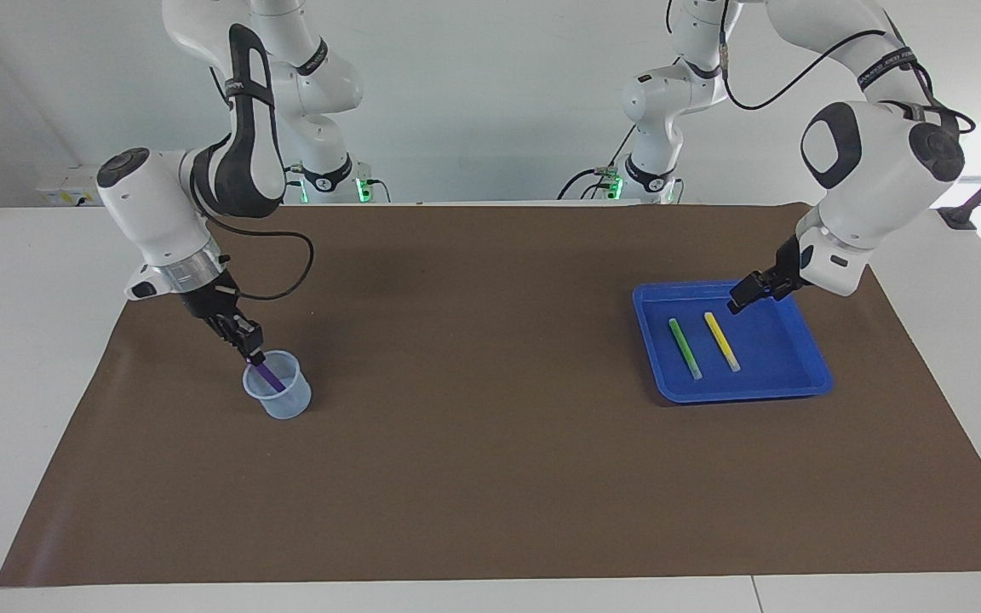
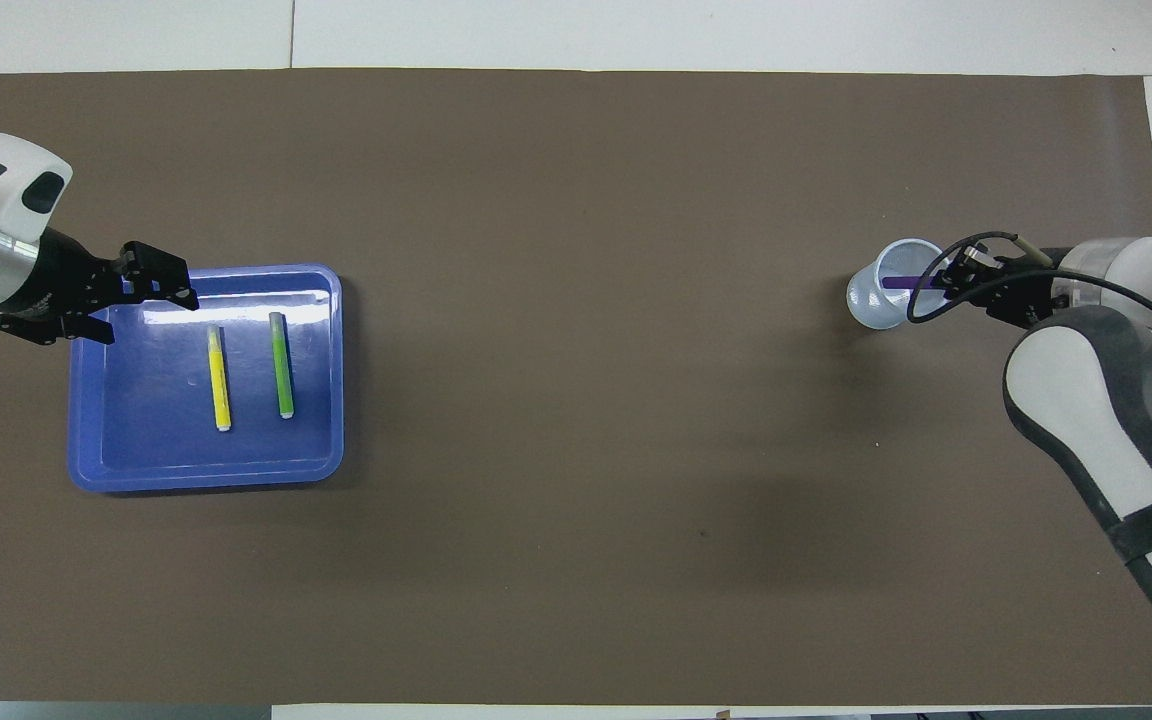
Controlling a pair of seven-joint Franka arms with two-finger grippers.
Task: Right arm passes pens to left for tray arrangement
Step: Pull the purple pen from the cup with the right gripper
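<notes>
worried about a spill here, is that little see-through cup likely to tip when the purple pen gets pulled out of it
Possibly. The cup looks thin, light and otherwise empty, so a pen dragging on its rim could tilt it. The purple pen leans slantwise inside, which would favour rubbing. The right gripper is shut on the pen's top end, so a straight lift along the pen should probably leave the cup standing.

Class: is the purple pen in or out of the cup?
In: the purple pen leans inside the cup, its top pinched by the right gripper.
</notes>
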